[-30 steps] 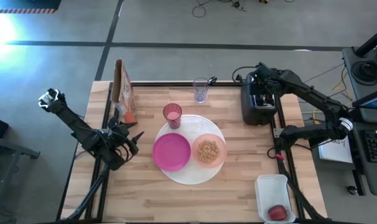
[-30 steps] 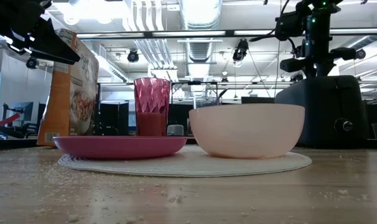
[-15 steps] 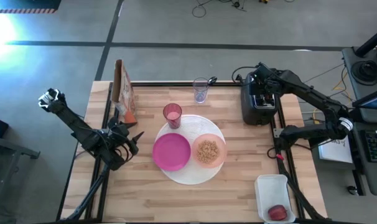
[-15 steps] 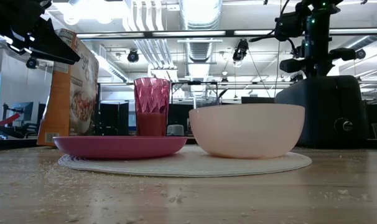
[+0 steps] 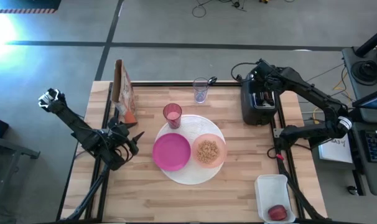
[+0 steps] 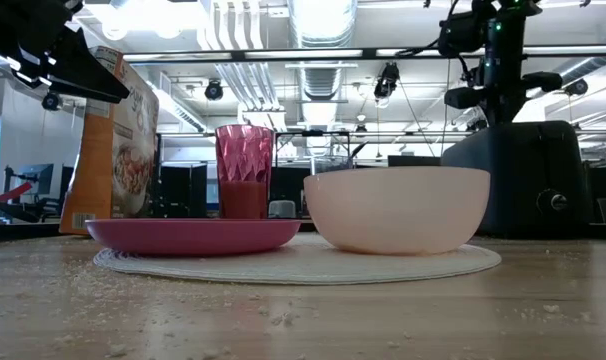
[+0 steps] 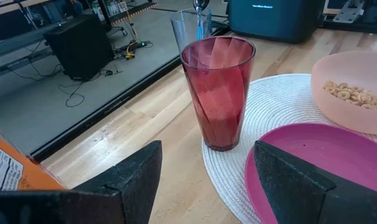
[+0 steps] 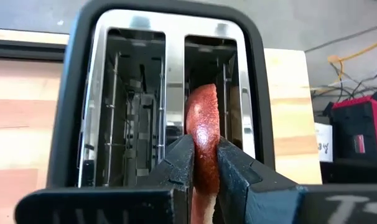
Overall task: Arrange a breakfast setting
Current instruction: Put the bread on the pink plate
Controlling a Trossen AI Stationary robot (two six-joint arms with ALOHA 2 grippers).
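Observation:
The white plate [image 5: 183, 175] lies mid-table and bears the magenta plate [image 5: 172, 152], the peach bowl [image 5: 208, 151] with cereal rings, and the pink tumbler [image 5: 172, 115]. The clear cup [image 5: 201, 91] stands at the far edge. The red fruit [image 5: 277, 213] lies in the white tub. My right gripper [image 8: 204, 163] is above the black-and-silver toaster [image 5: 257, 107], shut on the round bread [image 8: 203, 124]. My left gripper [image 7: 204, 186] is open and empty, left of the plate, facing the tumbler [image 7: 218, 93]. My right gripper pinches the bread's upper edge [image 8: 204, 142] between its two fingers, one on each flat face. The fingers point down from above. The bread stands on edge, and its lower part reaches into one slot [image 8: 221, 81] of the toaster.
A cereal box [image 5: 122, 90] stands at the far left of the table. The white tub [image 5: 270, 188] sits at the near right corner. Crumbs lie scattered on the wood near the front edge [image 6: 283, 320]. The toaster's other slot [image 8: 123, 106] holds no bread.
My right gripper has risen a little above the toaster, still shut on the bread. My left arm has kept still.

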